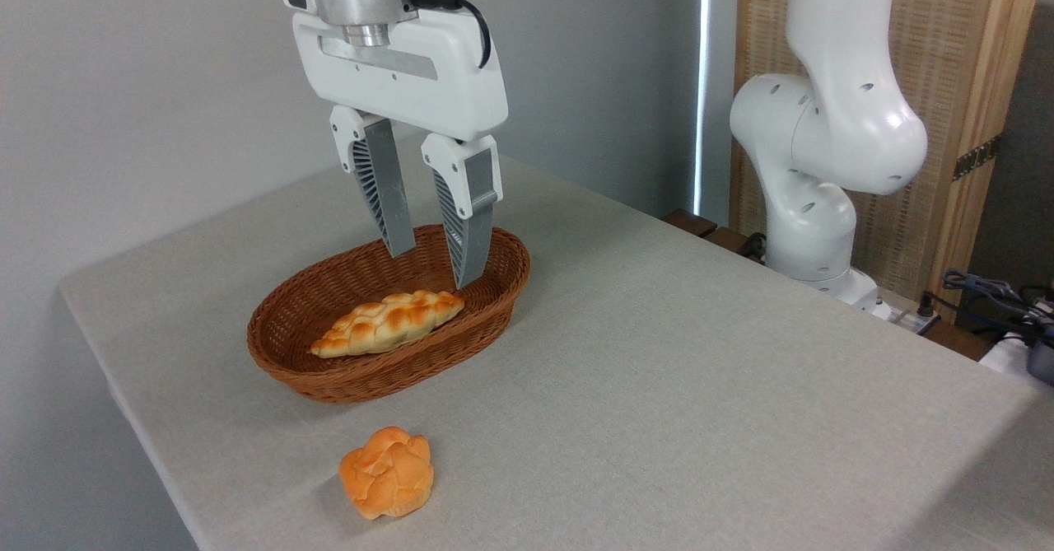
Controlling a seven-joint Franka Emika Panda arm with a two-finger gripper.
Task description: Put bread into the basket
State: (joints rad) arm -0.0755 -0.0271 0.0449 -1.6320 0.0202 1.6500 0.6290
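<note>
bread point(387, 322) pale yellow, braided, browned bumps, pointed ends | lying in basket point(329, 386) | gripper point(435, 269) jaws apart, empty, above

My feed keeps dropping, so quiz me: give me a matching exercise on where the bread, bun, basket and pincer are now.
Things:
1. bread
2. bun
3. pincer
4. basket

States:
A. open, empty, above the basket
B. on the table, holding the loaf
C. lying inside the basket
D. on the table, outside the basket

Pairs: 1-C, 2-D, 3-A, 4-B
</note>
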